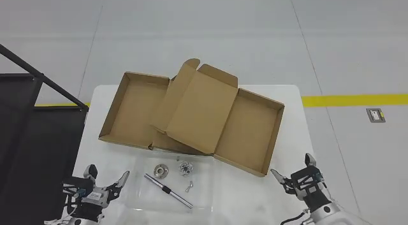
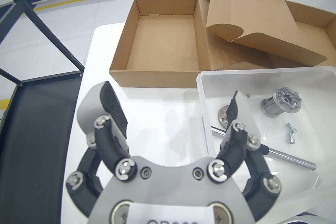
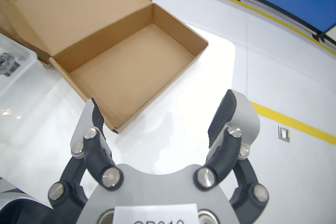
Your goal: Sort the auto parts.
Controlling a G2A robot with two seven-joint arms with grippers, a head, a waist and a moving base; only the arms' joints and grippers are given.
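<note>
Rod (image 2: 288, 156), toothed hub (image 2: 282, 104) and two small bolts (image 2: 290, 133) lie in the clear tray (image 2: 262, 70) near my left pincer (image 2: 172, 93), which is spread wide and empty like my right pincer (image 3: 161, 97), and I judge the rod stiff, heavy and slick, best pinched across its middle.

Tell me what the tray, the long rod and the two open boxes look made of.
Tray: clear plastic, glossy; the table shows through its walls. Long rod: metal, probably steel, with a bright silvery sheen. Left box and right box: brown cardboard, matte, with folded flaps.
</note>
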